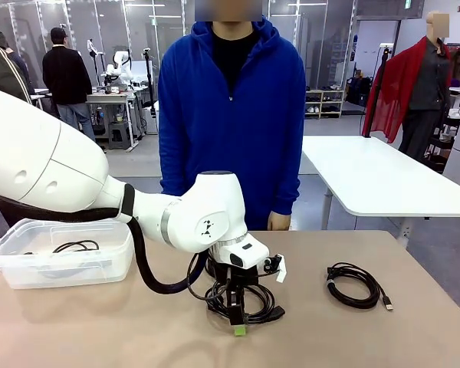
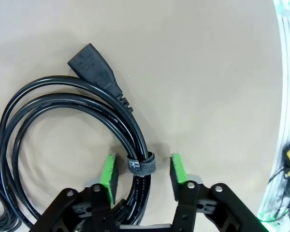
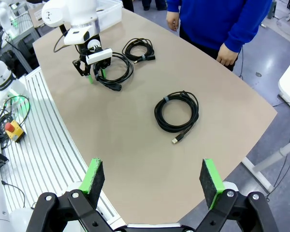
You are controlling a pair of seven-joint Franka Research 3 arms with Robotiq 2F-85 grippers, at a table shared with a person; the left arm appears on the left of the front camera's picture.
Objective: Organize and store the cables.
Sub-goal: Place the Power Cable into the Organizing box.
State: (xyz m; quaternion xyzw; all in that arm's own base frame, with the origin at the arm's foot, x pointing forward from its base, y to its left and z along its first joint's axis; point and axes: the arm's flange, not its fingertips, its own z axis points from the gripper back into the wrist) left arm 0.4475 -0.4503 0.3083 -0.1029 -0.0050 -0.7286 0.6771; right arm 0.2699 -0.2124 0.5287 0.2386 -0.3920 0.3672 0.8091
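Observation:
A black power cable (image 1: 259,305) lies coiled on the tan table (image 1: 138,330), tied with a grey strap (image 2: 141,165); its chunky plug (image 2: 94,65) points away. My left gripper (image 2: 143,171) is down over it, open, with the green pads on either side of the strapped strands and a gap at each side. The same gripper (image 3: 93,75) and coil (image 3: 120,72) show in the right wrist view. A USB cable coil (image 1: 353,284) rests to the right, apart from both arms. A third coil (image 3: 137,48) lies beyond the left arm. My right gripper (image 3: 152,176) hangs open, high over the table's near edge.
A clear plastic bin (image 1: 31,272) at the table's left holds one thin black cable (image 1: 75,246). A person in a blue hoodie (image 1: 230,115) stands at the far side, hands down. A white railed frame (image 3: 43,140) runs along the near edge.

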